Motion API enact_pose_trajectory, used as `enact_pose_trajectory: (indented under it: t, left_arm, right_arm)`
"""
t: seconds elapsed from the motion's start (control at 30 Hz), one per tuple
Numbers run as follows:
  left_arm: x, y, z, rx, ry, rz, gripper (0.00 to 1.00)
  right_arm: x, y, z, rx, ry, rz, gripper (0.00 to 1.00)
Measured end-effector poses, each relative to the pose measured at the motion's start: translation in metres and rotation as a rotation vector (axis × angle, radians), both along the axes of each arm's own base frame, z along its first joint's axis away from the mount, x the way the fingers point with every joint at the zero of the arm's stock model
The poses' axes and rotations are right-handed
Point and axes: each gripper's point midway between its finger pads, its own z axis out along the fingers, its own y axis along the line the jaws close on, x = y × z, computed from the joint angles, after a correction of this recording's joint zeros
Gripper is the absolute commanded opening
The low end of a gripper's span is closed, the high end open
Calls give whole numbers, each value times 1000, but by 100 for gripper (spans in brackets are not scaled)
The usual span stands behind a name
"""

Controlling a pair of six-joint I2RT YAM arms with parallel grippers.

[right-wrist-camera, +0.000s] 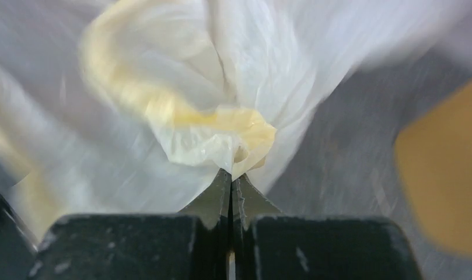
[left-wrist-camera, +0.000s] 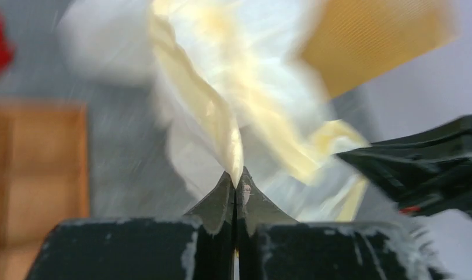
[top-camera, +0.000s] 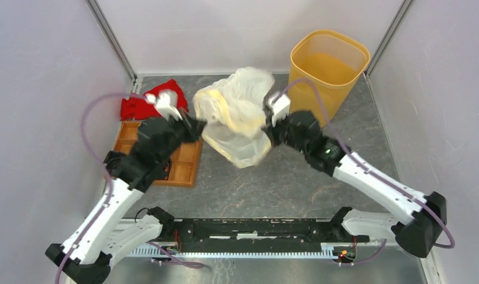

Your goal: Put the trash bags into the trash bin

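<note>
Left wrist view: we see our left pincer (left-wrist-camera: 236, 178) pressed together on a thin fold of the trash bag (left-wrist-camera: 221, 116), which fans up and away from the tips. In the right wrist view the right pincer (right-wrist-camera: 231, 178) is likewise clamped on a bunched, yellowish edge of it. From the top external view, the blurred bag is slung between both arms over the grey worktop (top-camera: 296, 183), its longer extent running far-to-near. The trash bin (top-camera: 328, 59) stands upright just right of it; a tray (top-camera: 186, 163) and red cloth (top-camera: 143, 106) lie left
</note>
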Motion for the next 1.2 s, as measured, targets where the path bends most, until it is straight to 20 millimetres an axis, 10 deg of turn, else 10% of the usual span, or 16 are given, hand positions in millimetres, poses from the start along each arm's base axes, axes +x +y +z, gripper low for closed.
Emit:
enact_pose_trajectory:
  t: [0.03,0.07,0.2,0.3,0.4,0.47,0.6,0.7,0.8,1.0,1.2]
  left_arm:
    - [4,-5,39,-35,-73,-18,2]
    - [6,-13,127,-120,-244,-58,2]
    - [-43,-9,294,-322,-674,-188,2]
    - [-105,18,344,-426,-915,-233,2]
    - [-127,43,332,-471,-981,-171,2]
    - [-97,38,289,-447,-861,-103,2]
    - [-17,1,103,-259,-364,-35,2]
    - [-18,-4,-40,-112,-5,-31,6]
    - [-40,-1,-73,-112,85,-58,27]
    - [-44,4,-14,-167,-28,-54,77]
    - [-60,30,-1,-133,-19,22,96]
  right_arm:
    - [9,8,44,48,-62,3,1]
    - [15,16,97,119,-141,13,1]
    - [-12,9,314,488,-526,99,1]
    - [-66,-34,385,668,-725,139,1]
    - [-88,-55,375,739,-790,137,1]
    - [-68,-41,321,687,-712,111,1]
    - [-11,10,107,340,-310,78,1]
    - [-23,-3,-29,58,-11,68,1]
    - [-25,-8,-14,24,-23,78,0]
    - [0,1,116,121,-297,71,0]
    - [-1,-14,94,13,-290,59,0]
